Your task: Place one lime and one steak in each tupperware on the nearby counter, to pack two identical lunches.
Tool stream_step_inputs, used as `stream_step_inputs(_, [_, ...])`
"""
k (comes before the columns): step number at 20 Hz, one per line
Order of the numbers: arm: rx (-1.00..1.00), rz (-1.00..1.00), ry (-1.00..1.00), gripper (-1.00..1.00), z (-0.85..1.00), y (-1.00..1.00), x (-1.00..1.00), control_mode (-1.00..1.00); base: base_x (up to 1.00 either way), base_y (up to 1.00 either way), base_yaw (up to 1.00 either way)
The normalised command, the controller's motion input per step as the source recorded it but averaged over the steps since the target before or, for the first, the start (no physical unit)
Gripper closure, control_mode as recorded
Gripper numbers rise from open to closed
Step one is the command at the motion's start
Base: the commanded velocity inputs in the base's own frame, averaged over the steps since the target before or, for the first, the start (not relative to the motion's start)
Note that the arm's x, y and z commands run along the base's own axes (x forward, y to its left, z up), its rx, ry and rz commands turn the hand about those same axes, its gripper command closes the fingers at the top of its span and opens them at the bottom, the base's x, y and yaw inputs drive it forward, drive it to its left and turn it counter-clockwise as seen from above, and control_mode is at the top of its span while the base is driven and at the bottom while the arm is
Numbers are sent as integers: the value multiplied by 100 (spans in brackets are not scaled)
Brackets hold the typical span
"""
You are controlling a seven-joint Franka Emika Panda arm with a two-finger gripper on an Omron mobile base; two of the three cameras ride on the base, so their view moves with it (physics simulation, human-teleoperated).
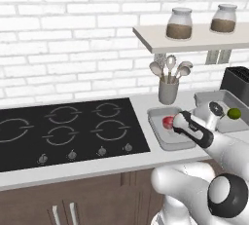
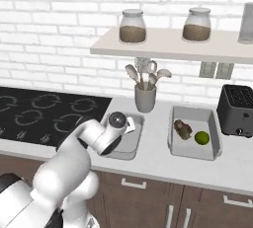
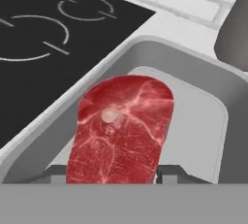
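My gripper (image 3: pixel 114 174) is shut on the red-pink steak (image 3: pixel 121 131), which hangs upright inside the left tupperware (image 3: pixel 145 53), close over its floor; contact with the floor cannot be told. From the left base the same steak (image 1: pixel 168 121) shows red at my hand, over the left tupperware (image 1: pixel 165 143). The right tupperware (image 2: pixel 193 153) holds a dark brown steak (image 2: pixel 183 129) and a lime (image 2: pixel 201 137) side by side. That lime (image 1: pixel 234 113) also peeks out behind my wrist. Both trays sit on the pale counter (image 2: pixel 148 165).
A grey utensil cup (image 2: pixel 145 98) stands just behind the left tray. A black toaster (image 2: pixel 237 109) sits right of the right tray. The black cooktop (image 1: pixel 63 131) lies to the left. A wall shelf (image 2: pixel 163 44) with jars hangs above.
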Motion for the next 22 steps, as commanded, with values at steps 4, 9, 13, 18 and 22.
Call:
stream_step_inputs(4, [0,7,0,-100,10,0,13,-100,0,0,0])
stream_step_inputs(9, [0,0,-2,-100,42,0,0,-100,0,0,0])
stream_step_inputs(13, [0,0,-1,-100,2,3,-8,-100,0,0,0])
stream_step_inputs(18, [-2,-6,-13,-100,49,21,-74,-100,0,0,0])
stream_step_inputs(22, [-1,-46,-12,-100,50,61,-59,-100,0,0,0])
